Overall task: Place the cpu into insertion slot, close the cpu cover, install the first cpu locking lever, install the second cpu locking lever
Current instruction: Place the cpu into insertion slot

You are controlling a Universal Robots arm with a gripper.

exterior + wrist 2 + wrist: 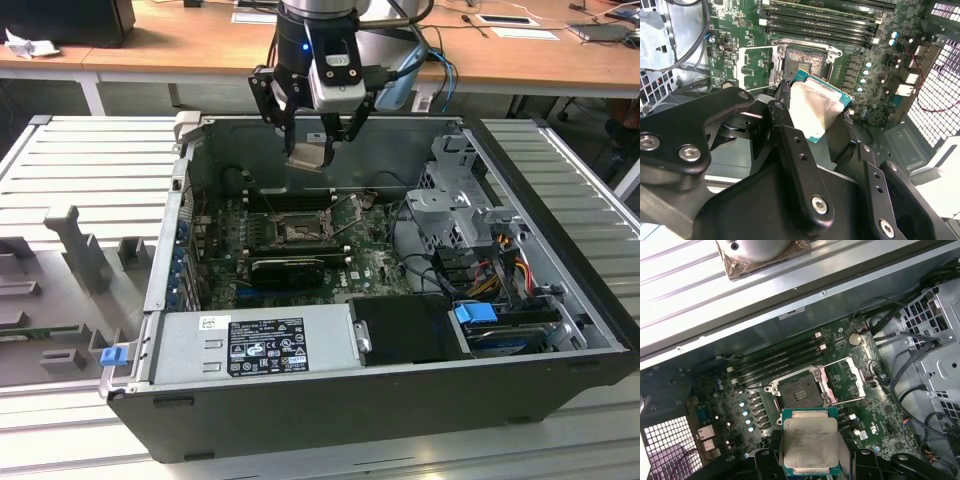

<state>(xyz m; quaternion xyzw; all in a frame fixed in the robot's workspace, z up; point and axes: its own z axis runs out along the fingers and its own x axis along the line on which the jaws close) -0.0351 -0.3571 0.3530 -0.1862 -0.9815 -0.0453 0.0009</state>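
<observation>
The cpu (809, 442) was a small flat square with a dull silver-grey face and a thin green edge. The pincer (313, 148) pinched it by two opposite sides, so it sat between the fingertips. Below the pincer, apart from it, lay the bare insertion slot (799, 391), with the cpu cover (842, 379) swung open just beside it.

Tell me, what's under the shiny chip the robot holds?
Down below the cpu in the hand lies the green board with the open insertion slot. The cpu hides the spot directly beneath.
</observation>
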